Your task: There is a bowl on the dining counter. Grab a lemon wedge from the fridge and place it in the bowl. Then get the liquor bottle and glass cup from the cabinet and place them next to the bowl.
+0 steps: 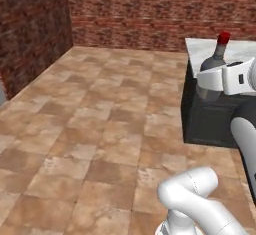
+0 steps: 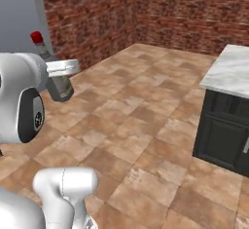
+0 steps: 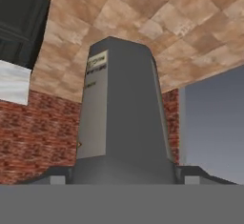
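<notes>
Here, liquor bottle (image 1: 216,59) upright, red cap up, clamped in tool (image 1: 212,81) above floor (image 1: 100,124)

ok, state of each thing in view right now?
Grey glass liquor bottle with red cap: upright, lifted in the air over the floor, gripped at the body.
White two-finger gripper: fingers closed around the bottle.
White marble dining counter with dark base: stands apart from the bottle; the part in view is bare.
</notes>
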Controlling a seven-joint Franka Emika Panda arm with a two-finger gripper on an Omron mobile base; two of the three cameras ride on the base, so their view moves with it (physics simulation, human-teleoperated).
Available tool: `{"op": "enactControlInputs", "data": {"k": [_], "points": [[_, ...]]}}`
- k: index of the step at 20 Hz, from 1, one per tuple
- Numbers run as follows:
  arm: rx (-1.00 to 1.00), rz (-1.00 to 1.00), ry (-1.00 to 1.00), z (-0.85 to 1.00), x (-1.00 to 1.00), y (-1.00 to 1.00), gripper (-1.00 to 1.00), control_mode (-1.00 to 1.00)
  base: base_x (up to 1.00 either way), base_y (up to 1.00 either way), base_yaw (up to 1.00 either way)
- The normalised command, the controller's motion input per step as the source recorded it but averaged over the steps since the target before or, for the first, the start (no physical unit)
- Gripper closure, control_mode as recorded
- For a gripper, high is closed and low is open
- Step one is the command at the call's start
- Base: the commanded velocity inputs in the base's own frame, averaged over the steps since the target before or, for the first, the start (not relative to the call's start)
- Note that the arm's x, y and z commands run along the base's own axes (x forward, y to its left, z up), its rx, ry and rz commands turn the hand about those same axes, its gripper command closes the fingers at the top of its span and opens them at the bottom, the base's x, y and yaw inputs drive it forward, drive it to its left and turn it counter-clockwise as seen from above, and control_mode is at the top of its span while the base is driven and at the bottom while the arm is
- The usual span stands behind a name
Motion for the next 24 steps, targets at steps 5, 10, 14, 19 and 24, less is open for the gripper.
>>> {"op": "enactControlInputs", "data": {"k": [5, 10, 14, 19, 24], "points": [[0.00, 0.00, 0.00, 0.00, 0.00, 0.00, 1.00, 1.00, 0.99, 0.50, -0.45], [0.00, 0.00, 0.00, 0.00, 0.00, 0.00, 1.00, 1.00, 1.00, 0.42, -0.40], [0.00, 0.00, 0.00, 0.00, 0.00, 0.00, 1.00, 1.00, 1.00, 0.39, -0.38], [0.00, 0.00, 0.00, 0.00, 0.00, 0.00, 1.00, 1.00, 1.00, 0.49, -0.35], [0.00, 0.00, 0.00, 0.00, 0.00, 0.00, 1.00, 1.00, 1.00, 0.51, -0.27]]}}
